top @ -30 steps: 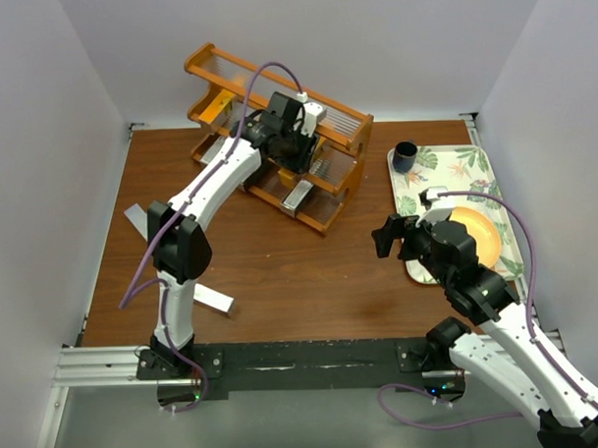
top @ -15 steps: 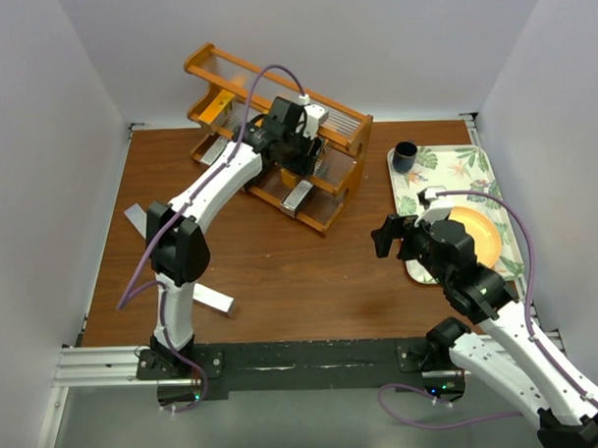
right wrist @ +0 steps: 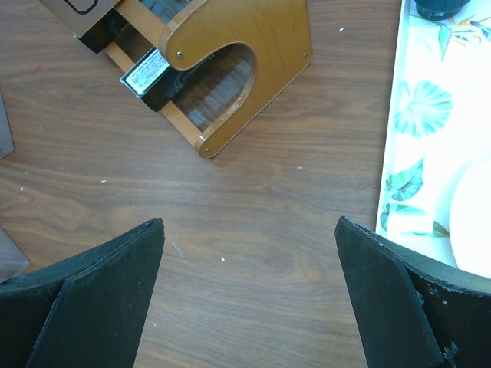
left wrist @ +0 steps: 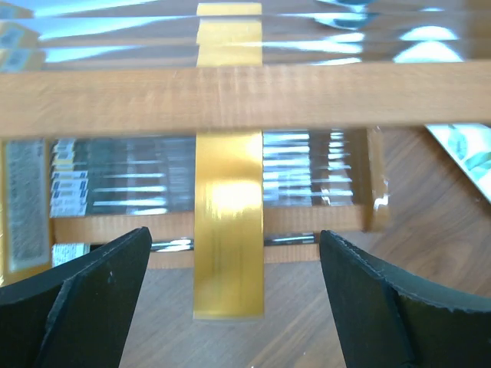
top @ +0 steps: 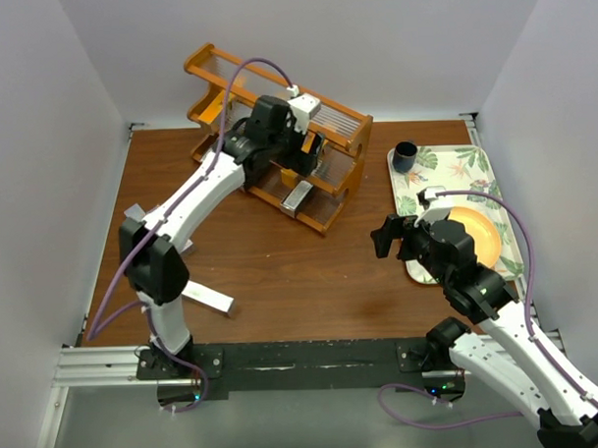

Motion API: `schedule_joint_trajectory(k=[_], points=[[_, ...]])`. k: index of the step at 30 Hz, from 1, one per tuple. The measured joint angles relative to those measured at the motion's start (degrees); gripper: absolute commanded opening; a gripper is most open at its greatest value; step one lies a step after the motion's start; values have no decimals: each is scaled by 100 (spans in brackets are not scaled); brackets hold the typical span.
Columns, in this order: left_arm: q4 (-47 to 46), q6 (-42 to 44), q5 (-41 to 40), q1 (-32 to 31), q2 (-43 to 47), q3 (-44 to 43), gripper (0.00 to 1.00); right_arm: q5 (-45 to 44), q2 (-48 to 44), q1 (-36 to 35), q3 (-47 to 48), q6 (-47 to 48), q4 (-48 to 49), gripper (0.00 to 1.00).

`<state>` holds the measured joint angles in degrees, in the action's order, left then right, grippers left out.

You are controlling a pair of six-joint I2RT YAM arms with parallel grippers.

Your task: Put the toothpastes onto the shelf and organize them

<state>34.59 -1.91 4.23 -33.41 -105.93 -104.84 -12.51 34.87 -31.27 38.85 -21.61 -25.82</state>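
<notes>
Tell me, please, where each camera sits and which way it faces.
Top external: above, behind the bases, looking down on table, shelf, tray; left arm and right arm show.
Left wrist: at the shelf, facing its rails and a gold toothpaste; open left fingers show.
Right wrist: over the table, looking down; open right fingers show.
Shared: top external and right wrist both see shelf and tray.
</notes>
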Motion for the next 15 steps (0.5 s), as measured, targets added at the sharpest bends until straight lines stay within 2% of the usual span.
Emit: schedule_joint_trajectory(k=[9,15], points=[[-1082,-63,-68,0,1565,1790,97,-2,-15,0,0,2,-4,98],[-1742,-151,-210,0,2396,3077,94,-2,-11,0,0,2,-7,98]])
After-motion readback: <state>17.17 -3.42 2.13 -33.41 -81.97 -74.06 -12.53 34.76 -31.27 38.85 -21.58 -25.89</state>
